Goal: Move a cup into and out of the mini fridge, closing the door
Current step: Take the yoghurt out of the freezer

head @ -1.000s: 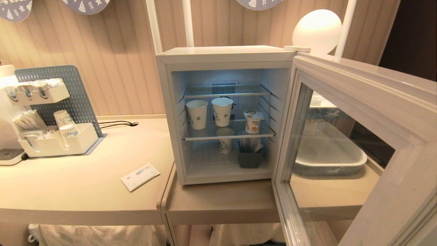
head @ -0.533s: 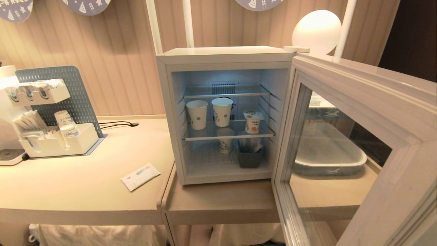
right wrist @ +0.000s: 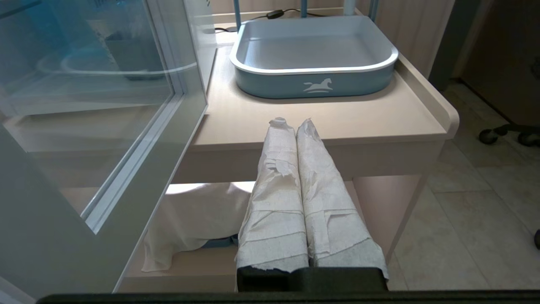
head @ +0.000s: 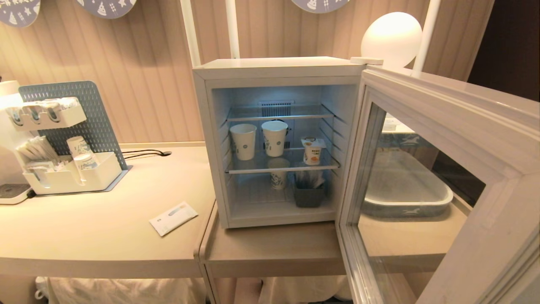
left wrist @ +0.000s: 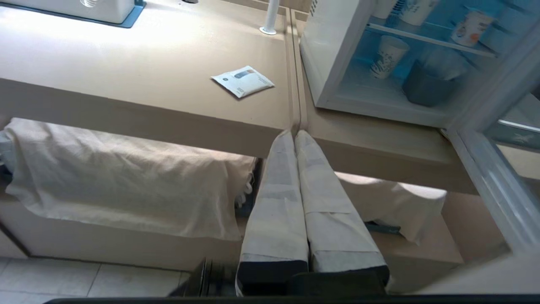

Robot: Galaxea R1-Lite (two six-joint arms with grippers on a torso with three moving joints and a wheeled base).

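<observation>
Standing wide open, the door of the mini fridge swung out toward the robot's right, and the cup sat upright on the middle shelf, at the right end of a row with two taller paper cups to its left. So the placing half of the job looked done, judged from how things lay: the cup was inside, untouched by either arm. What remained, as far as could be judged, was taking it out again and shutting the door, since the door was plainly not closed. The left gripper hung below the counter edge with its cloth-wrapped fingers pressed together and nothing between them; the fridge opening lay ahead of its tips and off to the side, well apart, with the cup far beyond the jaws on its shelf. A flat white packet lay on the counter ahead of those jaws, nearer than the fridge. The right gripper also had its wrapped fingers closed on nothing, low in front of the counter; a grey-blue tray sat on the counter beyond its tips, and the door's glass stood just to one side. Neither gripper appeared in the head view, and both were clear of the work, the right one still and the left moving lower.
</observation>
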